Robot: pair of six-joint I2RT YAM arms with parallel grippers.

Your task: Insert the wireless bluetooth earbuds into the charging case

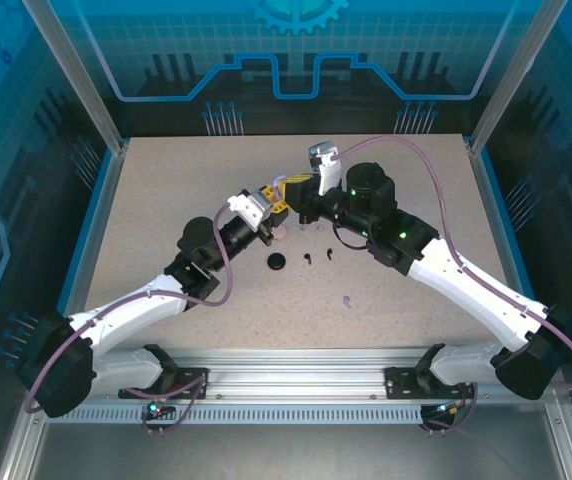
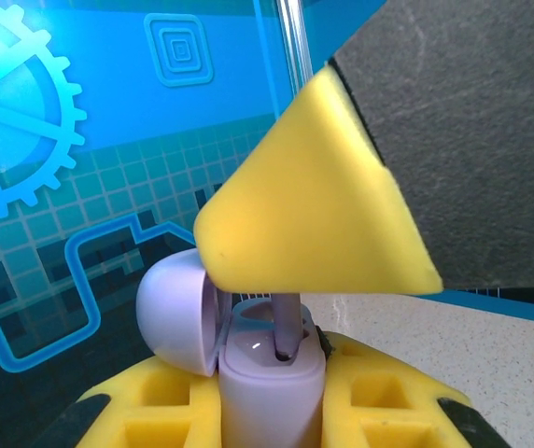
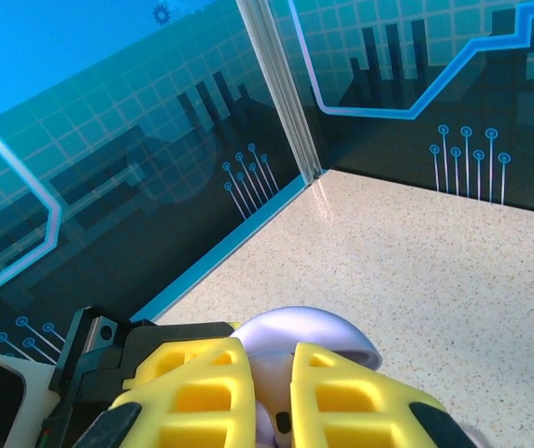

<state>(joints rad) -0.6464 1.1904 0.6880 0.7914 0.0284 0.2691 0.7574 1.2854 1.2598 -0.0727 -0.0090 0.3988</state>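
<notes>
**Seating a lilac earbud in the held case**

Reaching in from 7 o'clock in the top view, the left arm (image 1: 136, 305) ends near the middle of the counter (image 1: 166, 220). Its left fingers (image 2: 155, 411) are clamped on the lilac charging case (image 2: 267, 397), one yellow pad on each flank. The lid (image 2: 175, 313) stands open at 9 o'clock of the case body.

A lilac earbud (image 2: 285, 329) stands stem-down in a well of the case, its tip at the socket. Its upper part is hidden behind the right fingers (image 2: 314, 205), which come down from 1 o'clock. From the right wrist these fingers show drawn almost together, a slit between them, pinching that earbud. The right arm (image 1: 466, 285) enters from 5 o'clock.

On the counter, at 6 o'clock of the held case, lies a pale pink piece (image 1: 279, 236), too small to identify. Beyond it is a round black case (image 1: 276, 262). At 5 o'clock lie two black earbuds (image 1: 309, 258) side by side, and farther out a second lilac earbud (image 1: 347, 299).
</notes>
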